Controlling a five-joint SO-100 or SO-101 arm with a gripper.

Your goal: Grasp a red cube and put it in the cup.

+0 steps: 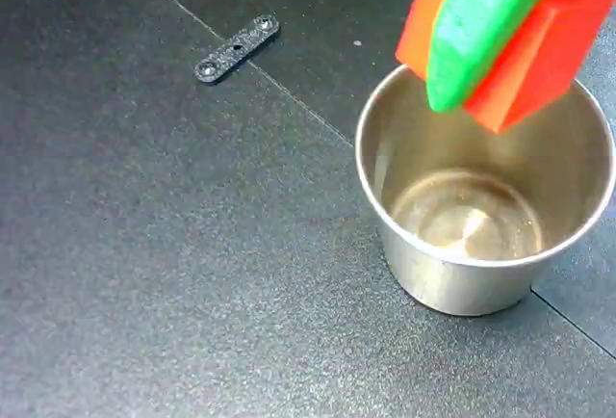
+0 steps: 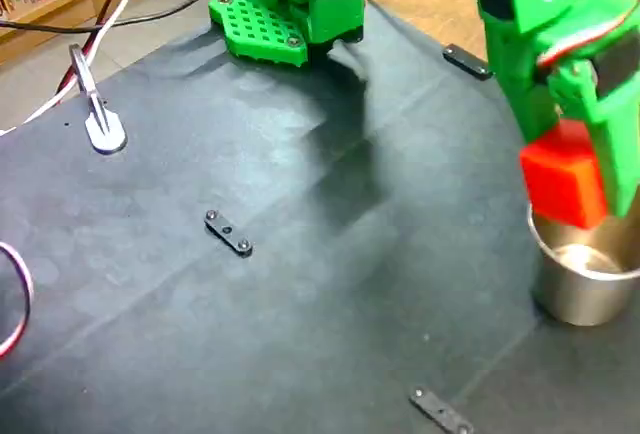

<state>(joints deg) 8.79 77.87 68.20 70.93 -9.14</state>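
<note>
The red cube (image 1: 539, 47) hangs clamped in the green gripper (image 1: 486, 33), directly above the open mouth of the cup (image 1: 385, 196); the other fixed view shows the same, the cube (image 2: 562, 176) just over the cup's rim (image 2: 545, 239), apparently not touching it. The grasp and the carry look done; what is left, by this reading, is to open the fingers and let the cube fall in.

Going from largest to smallest: the dark surface (image 2: 300, 334) fills both fixed views, with thin seam lines crossing it. In the wider fixed view the green arm's base (image 2: 290, 4) stands at about 12 o'clock on the surface, and the arm's upper part comes down at about 3 o'clock, where the cup stands. The cup is shiny steel, upright, and its bottom (image 1: 467, 221) shows bare metal with nothing in it. The cube is clearly narrower than the cup's mouth, so it should drop in freely.

Smaller things lie well apart from the cup: a white clamp foot (image 2: 105, 134) at about 10 o'clock, a small black strip with holes (image 2: 229, 233) near the middle, and another (image 2: 442, 412) at about 5 o'clock. In the closer fixed view one such strip (image 1: 237, 48) lies at about 11 o'clock.
</note>
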